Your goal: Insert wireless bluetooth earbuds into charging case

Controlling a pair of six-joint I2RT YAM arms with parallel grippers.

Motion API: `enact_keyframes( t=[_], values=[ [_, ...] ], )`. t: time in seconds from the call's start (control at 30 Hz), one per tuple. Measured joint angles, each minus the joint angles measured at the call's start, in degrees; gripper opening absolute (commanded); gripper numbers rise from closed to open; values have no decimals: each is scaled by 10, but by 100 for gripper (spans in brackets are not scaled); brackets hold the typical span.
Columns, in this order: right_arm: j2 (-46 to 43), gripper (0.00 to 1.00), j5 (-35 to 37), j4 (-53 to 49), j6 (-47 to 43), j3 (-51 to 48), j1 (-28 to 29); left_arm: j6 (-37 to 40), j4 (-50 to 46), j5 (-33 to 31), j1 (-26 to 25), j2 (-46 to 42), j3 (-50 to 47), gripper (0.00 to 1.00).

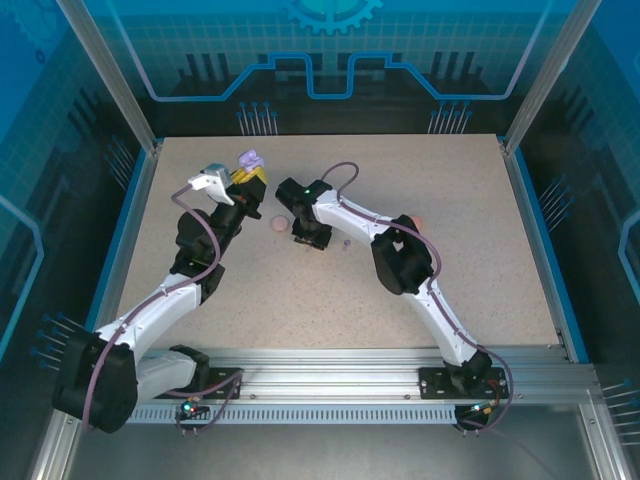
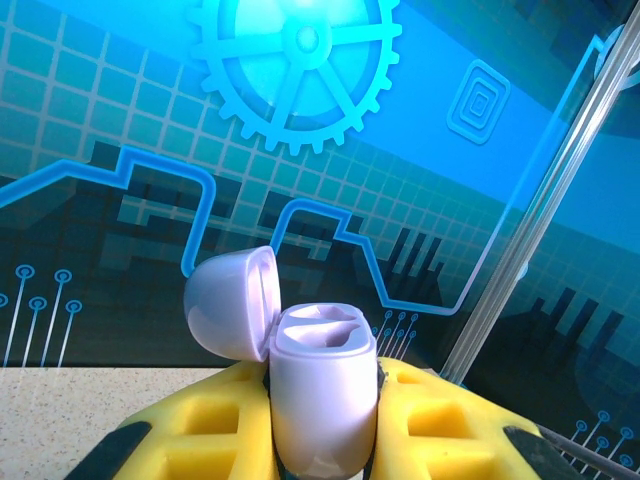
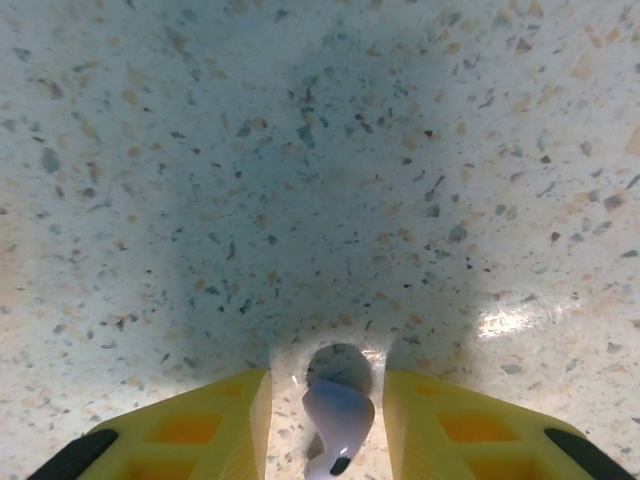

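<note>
My left gripper [image 2: 322, 445] is shut on a pale purple charging case [image 2: 322, 390], held upright and raised above the table. Its lid [image 2: 232, 300] is flipped open to the left, and both sockets look empty. In the top view this case [image 1: 251, 159] sits at the back left, above the yellow fingers [image 1: 250, 178]. My right gripper [image 3: 328, 425] points straight down at the table and is open. A purple earbud [image 3: 338, 415] lies on the table between its yellow fingers [image 3: 225, 425], with a gap on each side. In the top view the right gripper [image 1: 303, 240] is near the table's middle.
A round pink case [image 1: 281, 223] lies just left of the right gripper. A second small purple bud [image 1: 345, 243] lies to its right. A salmon-coloured object [image 1: 418, 222] peeks out behind the right arm. Blue walls and metal posts [image 2: 545, 250] enclose the speckled table [image 1: 300, 310].
</note>
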Motion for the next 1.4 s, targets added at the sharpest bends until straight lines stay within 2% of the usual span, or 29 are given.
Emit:
enact_keyframes(
  t=[0.37, 0.67, 0.93, 1.1, 1.17, 1.4],
  values=[
    [3, 21, 0, -9, -15, 3, -1, 0, 0, 0, 0, -1, 0, 0],
    [3, 18, -1, -8, -89, 4, -1, 1, 0, 0, 0, -1, 0, 0],
    [3, 19, 1, -7, -180, 4, -1, 2, -1, 0, 0, -1, 0, 0],
    [3, 26, 0, -4, -217, 2, -1, 2, -1, 0, 0, -1, 0, 0],
    [2, 30, 0, -2, -222, 0, -1, 2, -1, 0, 0, -1, 0, 0],
    [2, 33, -13, 3, -204, -1, -4, 2, -1, 0, 0, -1, 0, 0]
  ],
)
